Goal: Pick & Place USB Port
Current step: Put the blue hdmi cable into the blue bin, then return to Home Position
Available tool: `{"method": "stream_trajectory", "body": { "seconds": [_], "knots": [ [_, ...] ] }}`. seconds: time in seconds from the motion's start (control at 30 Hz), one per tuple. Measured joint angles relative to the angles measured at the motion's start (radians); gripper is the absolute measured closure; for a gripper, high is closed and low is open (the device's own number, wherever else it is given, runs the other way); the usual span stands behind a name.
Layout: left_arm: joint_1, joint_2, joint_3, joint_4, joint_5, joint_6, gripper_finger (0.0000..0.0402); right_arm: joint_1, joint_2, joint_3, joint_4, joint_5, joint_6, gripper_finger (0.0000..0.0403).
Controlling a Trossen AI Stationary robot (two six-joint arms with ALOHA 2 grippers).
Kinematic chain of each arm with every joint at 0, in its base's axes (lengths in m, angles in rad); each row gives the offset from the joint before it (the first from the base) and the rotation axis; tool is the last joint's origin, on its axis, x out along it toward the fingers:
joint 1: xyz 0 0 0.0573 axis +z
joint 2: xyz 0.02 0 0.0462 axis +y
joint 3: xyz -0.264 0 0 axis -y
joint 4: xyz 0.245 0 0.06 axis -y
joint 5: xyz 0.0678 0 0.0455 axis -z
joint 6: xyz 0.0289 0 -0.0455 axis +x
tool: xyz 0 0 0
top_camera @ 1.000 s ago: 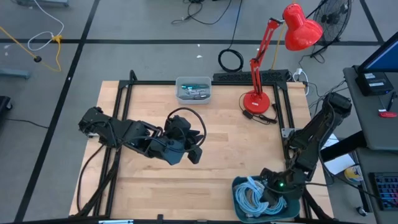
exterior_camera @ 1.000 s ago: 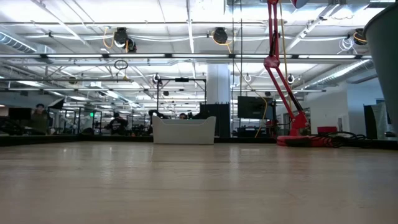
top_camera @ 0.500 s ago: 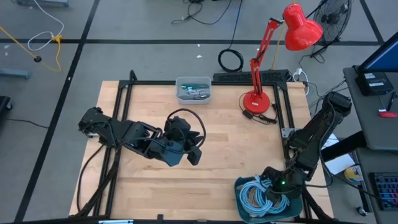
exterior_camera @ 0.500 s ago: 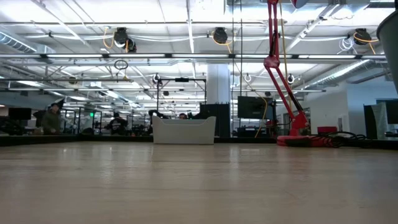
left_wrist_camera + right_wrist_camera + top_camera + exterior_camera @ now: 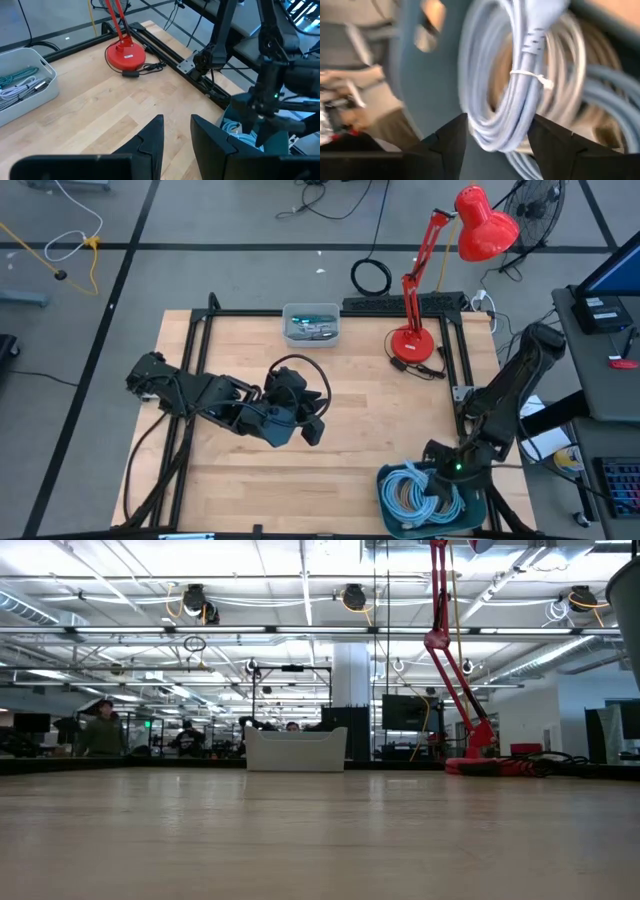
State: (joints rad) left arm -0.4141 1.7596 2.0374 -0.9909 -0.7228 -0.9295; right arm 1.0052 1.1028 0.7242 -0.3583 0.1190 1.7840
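Between our right gripper (image 5: 497, 131) fingers, spread wide w/ nothing clamped yet, sits a pale blue cable coil (image 5: 520, 85), down in the blue bin (image 5: 388, 480), prob lining up the pick. Left gripper (image 5: 175, 131) waits mid-table, slightly parted, empty.

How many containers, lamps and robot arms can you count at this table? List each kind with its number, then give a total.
Containers: 2, a white bin with cables at the far edge and a blue bin of coiled pale cables at the near right corner.
Lamps: 1, the red desk lamp.
Robot arms: 2, the left gripper over mid-table and the right gripper over the blue bin.
Total: 5.
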Motion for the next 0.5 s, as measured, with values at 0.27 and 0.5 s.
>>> {"method": "stream_trajectory", "body": {
  "seconds": [0.27,0.5],
  "knots": [
    [0.000,0.000,0.000,0.000,0.000,0.000,0.0305,-0.074,-0.145,0.000,0.015,0.138,-0.152,0.0208],
    [0.000,0.000,0.000,0.000,0.000,0.000,0.0305,-0.111,-0.139,0.000,0.026,0.086,-0.223,0.0265]
  ]
}}
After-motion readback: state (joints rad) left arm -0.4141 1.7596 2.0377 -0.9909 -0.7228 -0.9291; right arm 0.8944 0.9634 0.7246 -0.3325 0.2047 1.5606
